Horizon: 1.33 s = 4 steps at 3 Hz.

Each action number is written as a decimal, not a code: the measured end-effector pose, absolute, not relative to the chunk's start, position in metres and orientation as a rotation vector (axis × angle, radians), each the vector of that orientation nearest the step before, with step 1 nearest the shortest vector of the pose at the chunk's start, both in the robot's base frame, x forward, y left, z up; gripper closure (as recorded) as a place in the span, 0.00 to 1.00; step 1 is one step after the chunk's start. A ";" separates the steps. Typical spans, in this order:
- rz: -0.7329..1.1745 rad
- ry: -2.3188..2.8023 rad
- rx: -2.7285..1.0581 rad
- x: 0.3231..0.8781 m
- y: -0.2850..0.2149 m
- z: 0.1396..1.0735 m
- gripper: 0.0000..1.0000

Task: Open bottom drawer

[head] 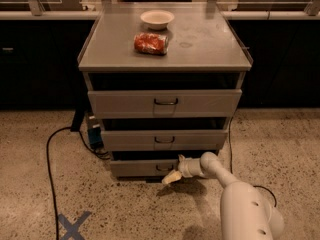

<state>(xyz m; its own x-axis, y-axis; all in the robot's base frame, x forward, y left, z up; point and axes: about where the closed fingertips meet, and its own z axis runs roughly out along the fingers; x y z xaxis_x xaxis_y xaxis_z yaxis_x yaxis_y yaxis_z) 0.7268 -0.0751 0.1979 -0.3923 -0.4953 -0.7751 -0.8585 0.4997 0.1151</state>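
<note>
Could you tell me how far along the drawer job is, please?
Done: the gripper is down at the bottom drawer, right beside its handle. In hand: reaching for the handle, with the gripper still open. Left: the pull itself, since the drawer does not look pulled out.

On the grey desk (210,49), toward the back: a small white bowl (157,19), upright. Just in front of it, not touching, a red crumpled thing (150,43) lying on its side; can or packet, hard to tell. Below the top, a tall-fronted top drawer (200,104) and a middle drawer (200,140), each with a dark loop handle. On the speckled floor (280,139), left of the desk, a black cable (48,174) curving toward a blue box (93,134) by the desk's foot. At lower left, a blue taped cross (73,225). Low at the desk's front, just above the floor, the gripper (171,177). Behind, dark cupboards (35,59) under a pale counter (50,15).
</note>
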 end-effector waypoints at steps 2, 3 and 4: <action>0.775 2.019 -1.165 0.643 -0.082 0.232 0.00; 0.769 1.997 -1.167 0.656 -0.079 0.233 0.00; 0.804 1.899 -1.168 0.678 -0.053 0.238 0.00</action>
